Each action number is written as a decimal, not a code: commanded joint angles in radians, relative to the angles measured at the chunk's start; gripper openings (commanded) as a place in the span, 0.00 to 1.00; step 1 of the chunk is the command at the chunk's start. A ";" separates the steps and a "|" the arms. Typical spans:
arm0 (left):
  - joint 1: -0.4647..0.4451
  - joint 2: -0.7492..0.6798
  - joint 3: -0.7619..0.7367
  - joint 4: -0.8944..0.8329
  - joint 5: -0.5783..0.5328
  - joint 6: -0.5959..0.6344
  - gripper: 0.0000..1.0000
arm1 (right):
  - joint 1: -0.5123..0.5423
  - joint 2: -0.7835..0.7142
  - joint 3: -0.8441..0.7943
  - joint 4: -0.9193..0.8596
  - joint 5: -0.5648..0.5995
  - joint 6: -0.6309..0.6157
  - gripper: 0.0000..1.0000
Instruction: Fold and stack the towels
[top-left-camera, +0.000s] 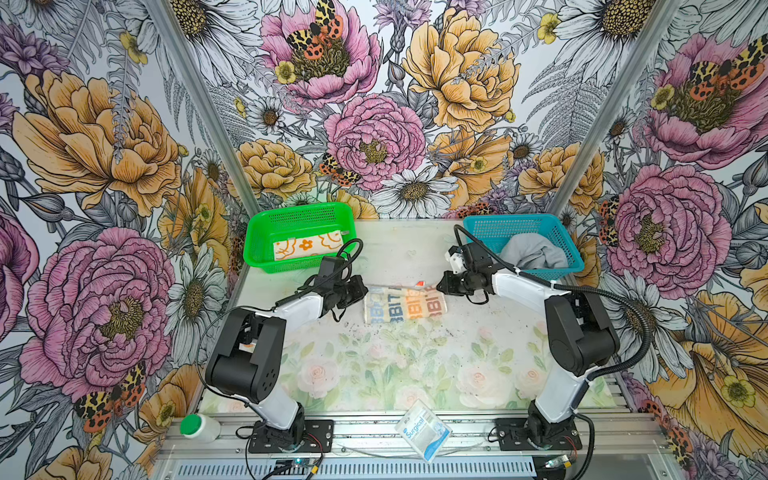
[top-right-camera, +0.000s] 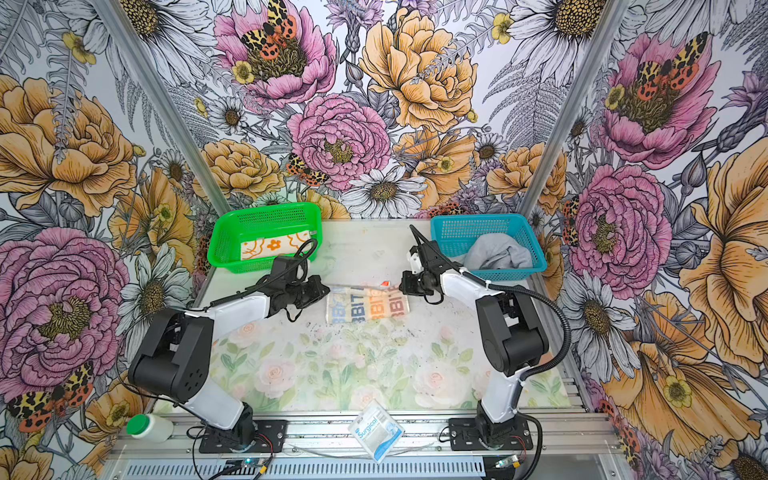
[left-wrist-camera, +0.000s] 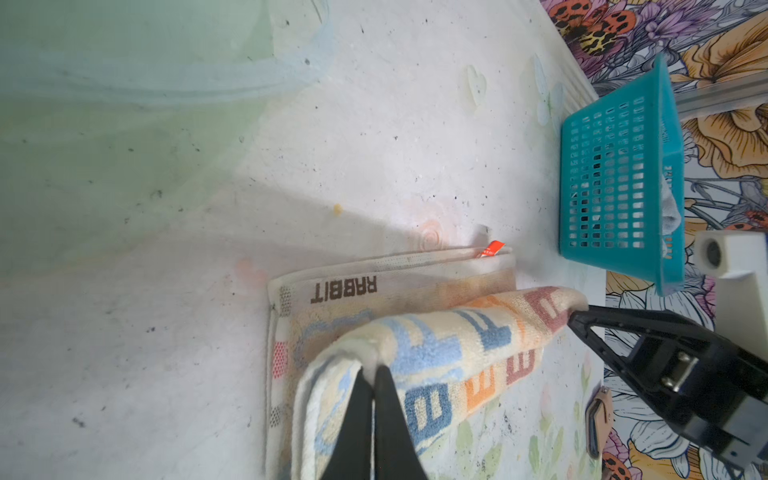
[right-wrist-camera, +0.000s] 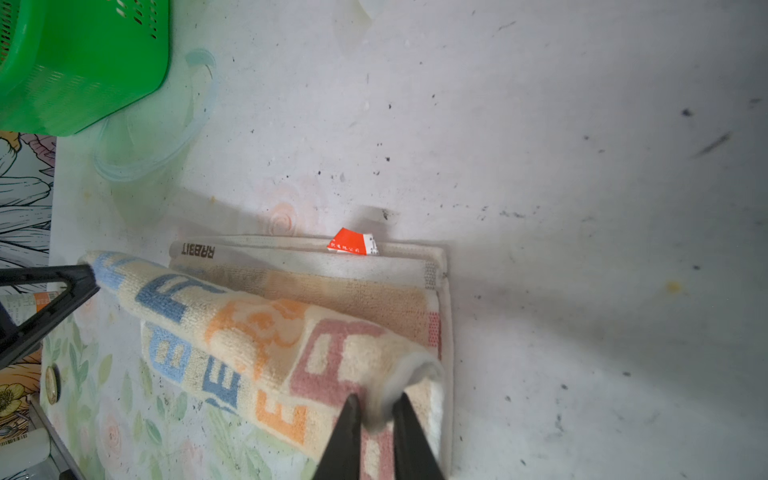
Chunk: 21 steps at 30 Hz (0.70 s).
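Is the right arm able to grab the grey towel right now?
Probably not yet: the right gripper is around the RABBIT towel's corner. Once free, likely yes; the grey towel lies uncovered in the blue basket nearby.

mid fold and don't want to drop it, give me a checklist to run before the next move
1. Left pincer shut on a RABBIT towel corner: ok.
2. Right pincer gripping the opposite corner: cannot tell; jaws slightly parted, cloth between them.
3. Lifted layer laid up to the edge with the orange tag: not ok, it hangs short.
4. Flower towel folded in the green basket: ok.
5. Grey towel folded: not ok, crumpled in the teal basket.
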<state>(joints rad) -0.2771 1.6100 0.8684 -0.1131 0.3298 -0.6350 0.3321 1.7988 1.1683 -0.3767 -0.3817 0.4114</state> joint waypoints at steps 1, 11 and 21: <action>0.009 -0.038 0.003 0.027 -0.041 0.034 0.07 | -0.006 -0.027 0.020 0.004 0.027 -0.035 0.30; -0.020 -0.177 -0.078 -0.019 -0.170 0.097 0.35 | 0.023 -0.174 -0.070 0.007 0.062 -0.067 0.44; -0.090 -0.050 -0.055 0.052 -0.133 0.059 0.40 | 0.124 -0.006 0.001 0.088 -0.024 -0.001 0.45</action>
<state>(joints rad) -0.3580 1.5196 0.7929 -0.1066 0.1982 -0.5697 0.4488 1.7397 1.1252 -0.3454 -0.3687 0.3798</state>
